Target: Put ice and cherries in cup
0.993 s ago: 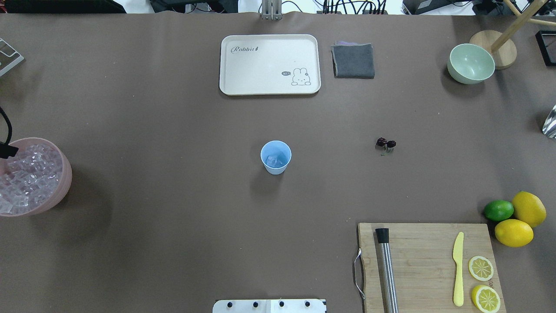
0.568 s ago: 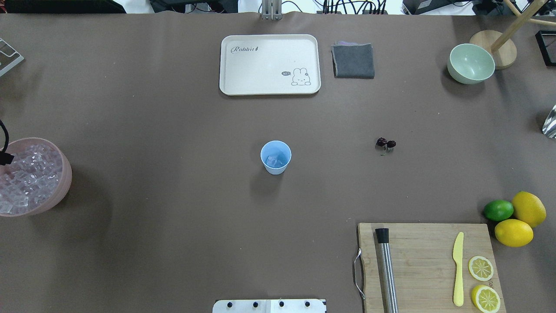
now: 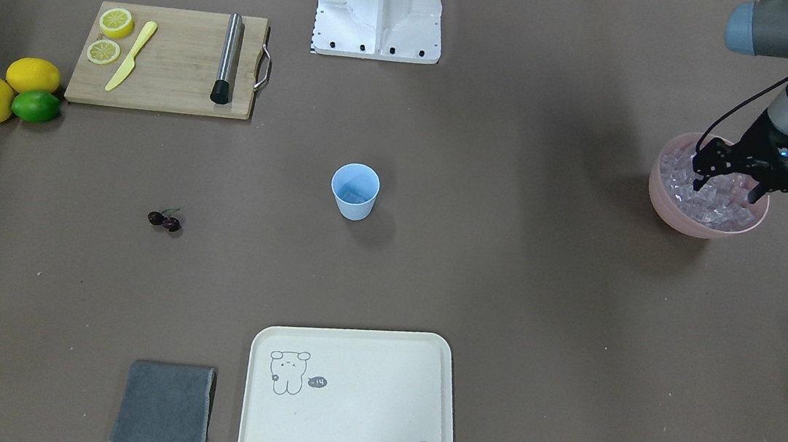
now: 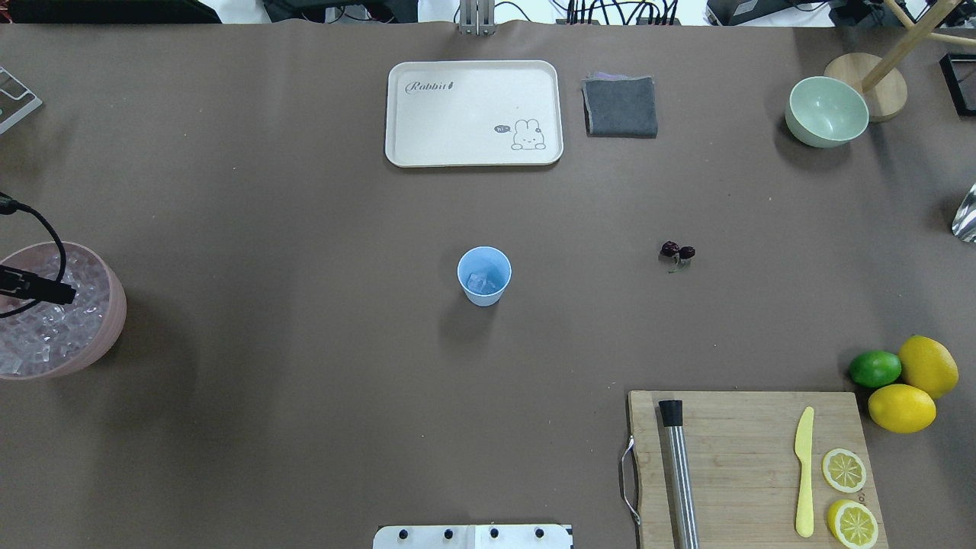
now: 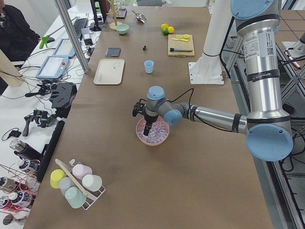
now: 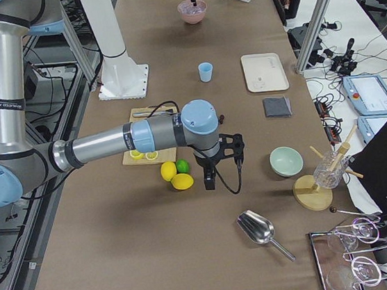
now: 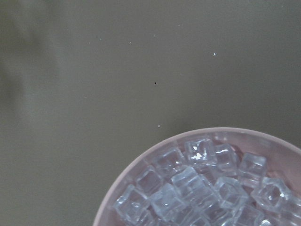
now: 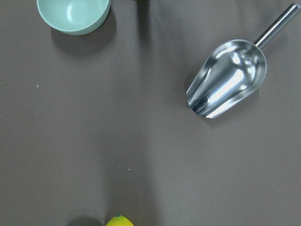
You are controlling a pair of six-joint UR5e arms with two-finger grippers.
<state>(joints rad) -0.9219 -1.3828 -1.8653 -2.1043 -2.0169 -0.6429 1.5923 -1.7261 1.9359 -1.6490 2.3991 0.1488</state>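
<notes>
Partly done: the cup stands mid-surface with some ice in its bottom. The cherries lie on the surface well apart from it, not yet moved. The left gripper hangs over the pink bowl of ice, spread wide, holding nothing. Overhead looks into the cup but clips that gripper at the edge, while the front view shows its spread; the right gripper shows only in the right-side view, near the lemons, spread open.

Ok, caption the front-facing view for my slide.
Left pincer open at the pink bowl of ice; blue cup stands at centre, cherries lie apart from it.
</notes>
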